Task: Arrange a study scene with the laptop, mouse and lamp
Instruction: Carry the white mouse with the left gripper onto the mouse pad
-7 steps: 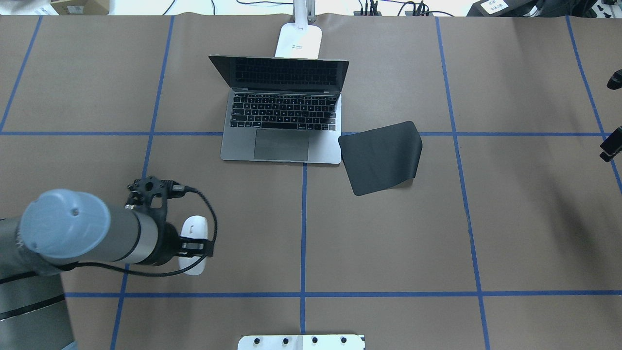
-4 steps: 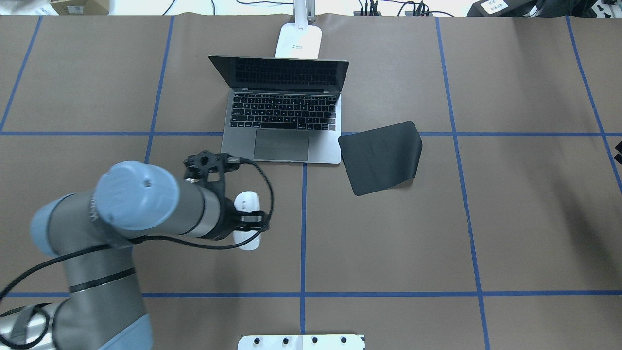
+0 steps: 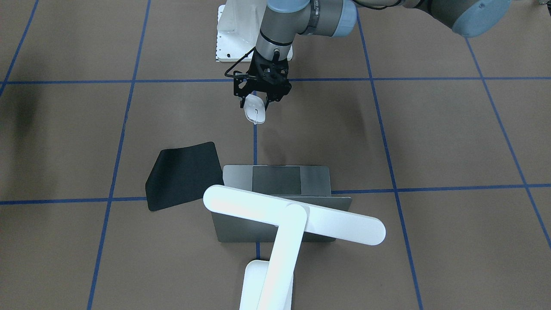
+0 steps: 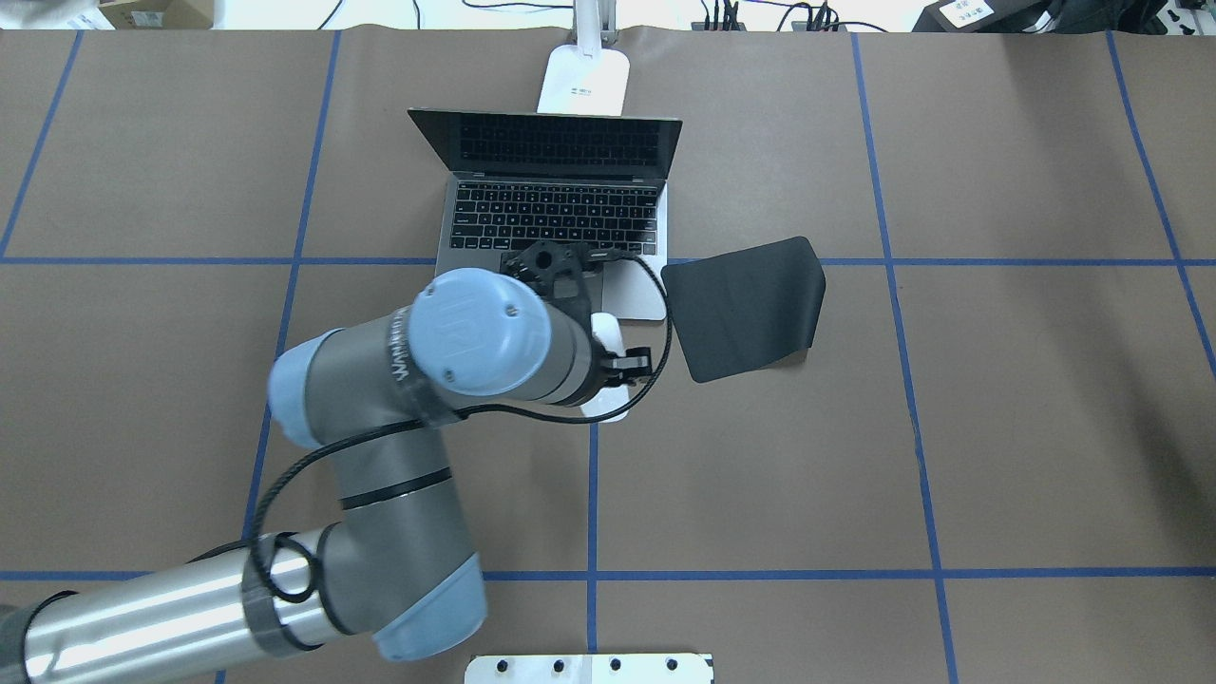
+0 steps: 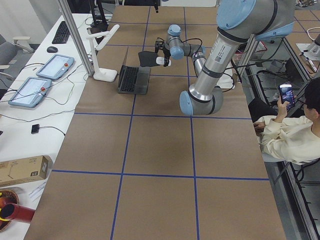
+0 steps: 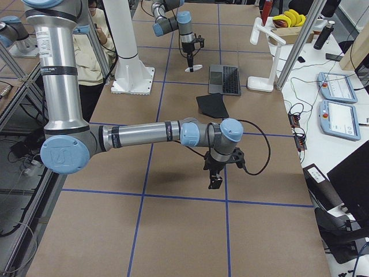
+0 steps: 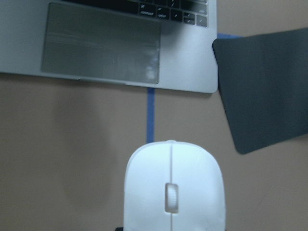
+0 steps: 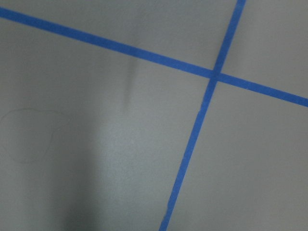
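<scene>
My left gripper (image 4: pixel 622 366) is shut on the white mouse (image 4: pixel 608 332) and holds it above the table, just in front of the laptop's front right corner. The mouse also shows in the front view (image 3: pixel 255 113) and fills the bottom of the left wrist view (image 7: pixel 173 187). The grey laptop (image 4: pixel 556 209) stands open at the back middle. The white lamp (image 3: pixel 292 215) stands behind it, its base (image 4: pixel 584 81) at the table's far edge. My right gripper (image 6: pixel 215 182) shows only in the right side view, low over the table; it is open.
A flat black mouse pad (image 4: pixel 746 304) lies right of the laptop, touching its front right corner. A white bolted pedestal (image 4: pixel 589 668) sits at the near edge. Blue tape lines cross the brown table cover (image 4: pixel 997 427).
My left arm has carried the mouse from the near left to the right and away, up to the laptop's front edge. The right gripper has left the overhead view's right edge.
</scene>
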Controlling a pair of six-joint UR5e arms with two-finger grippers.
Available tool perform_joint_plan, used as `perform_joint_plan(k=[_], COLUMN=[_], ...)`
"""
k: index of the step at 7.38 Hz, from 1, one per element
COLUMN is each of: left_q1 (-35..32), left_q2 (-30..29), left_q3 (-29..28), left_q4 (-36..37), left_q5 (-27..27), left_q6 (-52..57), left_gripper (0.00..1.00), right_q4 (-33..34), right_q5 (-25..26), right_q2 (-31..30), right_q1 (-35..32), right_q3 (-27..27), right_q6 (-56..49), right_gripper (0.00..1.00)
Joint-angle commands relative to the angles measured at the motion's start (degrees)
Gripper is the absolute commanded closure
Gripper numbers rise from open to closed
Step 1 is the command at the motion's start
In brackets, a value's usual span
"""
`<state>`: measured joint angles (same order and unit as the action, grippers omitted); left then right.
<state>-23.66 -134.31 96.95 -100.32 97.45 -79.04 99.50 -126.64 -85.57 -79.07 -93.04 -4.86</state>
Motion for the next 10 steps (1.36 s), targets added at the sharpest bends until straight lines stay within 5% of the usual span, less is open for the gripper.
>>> perform_joint_plan(k=[1,6,8,10], left_q1=[0.11,3.08,4.93,6.34], left_q2=[-9.6,-22.91,-23.37,-23.11], left_q3=[-10.23,-34.94,-38.41,-38.68], left_q4=[-0.58,-10.05,-11.57,-12.61], left_q5=[-4.26,-17.79,-22.11,-24.65], left_q6=[-3.38,-7.18,-8.32,-8.76], left_gripper=[1.0,1.0,1.0,0.09], right_q4=[-1.93,-9.04,-11.42,-11.43], right_q5=[0.86,0.78,0.78,0.6], right_q2=[0.06,-0.91,-2.84,-3.2], right_q1=[-0.12,-0.21,-0.21,-0.29], right_q3=[0.93,3.92,4.01,4.45], right_q6=[1.61,1.52,1.52,1.61], right_gripper=[0.0,0.0,0.0,0.0])
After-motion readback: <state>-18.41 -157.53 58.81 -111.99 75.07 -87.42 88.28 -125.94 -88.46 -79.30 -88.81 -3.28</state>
